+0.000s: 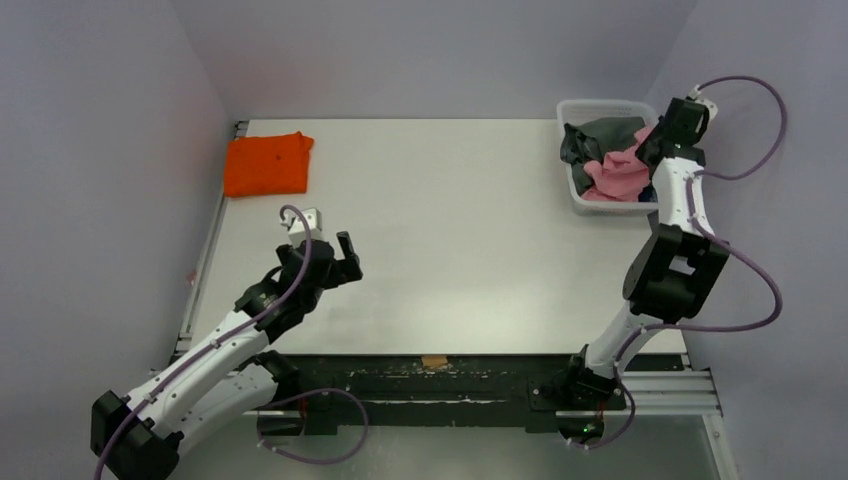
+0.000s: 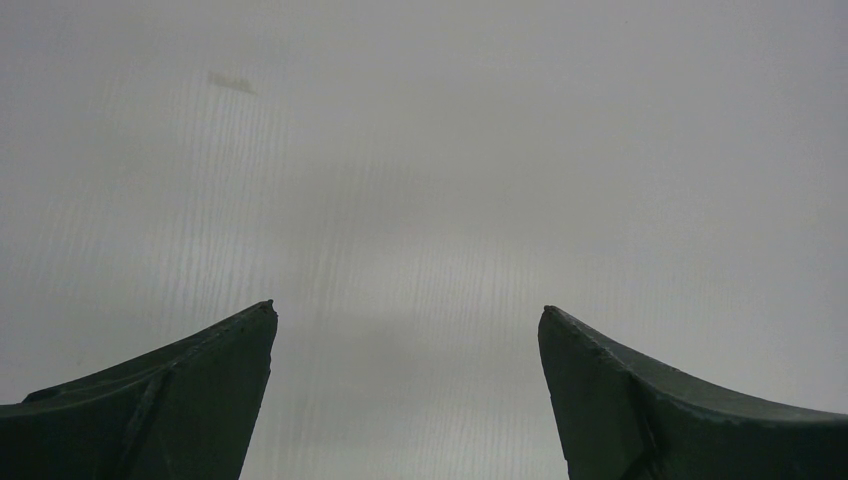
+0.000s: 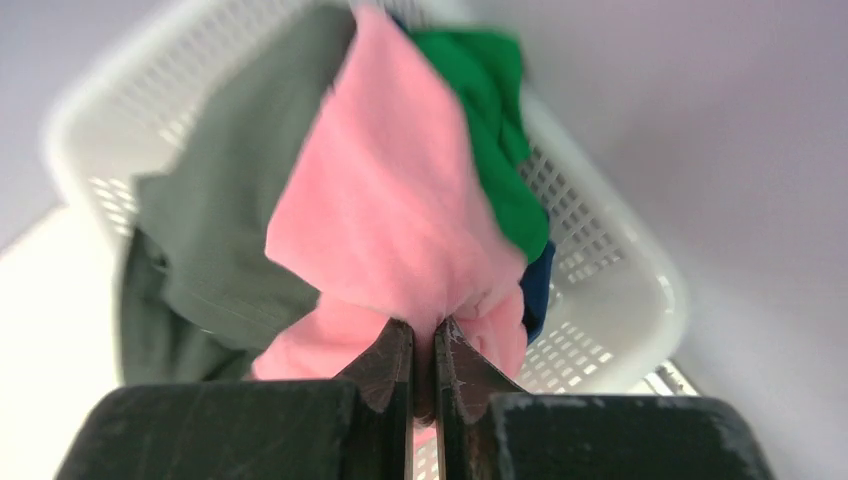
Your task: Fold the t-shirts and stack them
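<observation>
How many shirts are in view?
5. The orange shirt lies folded far left; the grey shirt, pink shirt, green shirt and dark blue shirt are in the basket, pink held by the right pincer. Others may be buried.

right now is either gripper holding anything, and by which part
The right gripper is shut on the pink t-shirt, pinching a bunched fold above the basket; which part cannot be told. The left gripper is open, empty.

We see a white table (image 1: 450, 230) bearing a folded orange shirt (image 1: 267, 164) at its far left corner and a basket (image 1: 605, 206) at its far right.
</observation>
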Motion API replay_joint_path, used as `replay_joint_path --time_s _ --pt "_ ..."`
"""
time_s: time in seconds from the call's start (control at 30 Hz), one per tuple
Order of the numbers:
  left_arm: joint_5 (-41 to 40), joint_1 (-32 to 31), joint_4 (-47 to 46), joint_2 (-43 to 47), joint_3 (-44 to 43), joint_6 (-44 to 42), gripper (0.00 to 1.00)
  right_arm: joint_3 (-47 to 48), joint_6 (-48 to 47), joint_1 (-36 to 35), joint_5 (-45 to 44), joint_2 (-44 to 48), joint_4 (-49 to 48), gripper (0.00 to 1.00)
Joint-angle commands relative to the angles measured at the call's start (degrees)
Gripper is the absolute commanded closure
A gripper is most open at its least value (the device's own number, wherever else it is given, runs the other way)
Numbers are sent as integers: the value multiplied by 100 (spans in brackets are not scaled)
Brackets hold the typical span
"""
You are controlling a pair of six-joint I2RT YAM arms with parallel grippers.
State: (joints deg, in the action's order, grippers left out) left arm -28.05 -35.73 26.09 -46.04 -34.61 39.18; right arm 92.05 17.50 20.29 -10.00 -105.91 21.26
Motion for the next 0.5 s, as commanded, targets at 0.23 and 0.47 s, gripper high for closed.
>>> replay_joint_path --time_s 0.23,0.47 --pt "166 48 -236 243 77 -38 0 813 72 27 -403 2191 -351 100" --pt "223 47 -165 306 37 10 0 1907 265 21 541 2502 -281 100"
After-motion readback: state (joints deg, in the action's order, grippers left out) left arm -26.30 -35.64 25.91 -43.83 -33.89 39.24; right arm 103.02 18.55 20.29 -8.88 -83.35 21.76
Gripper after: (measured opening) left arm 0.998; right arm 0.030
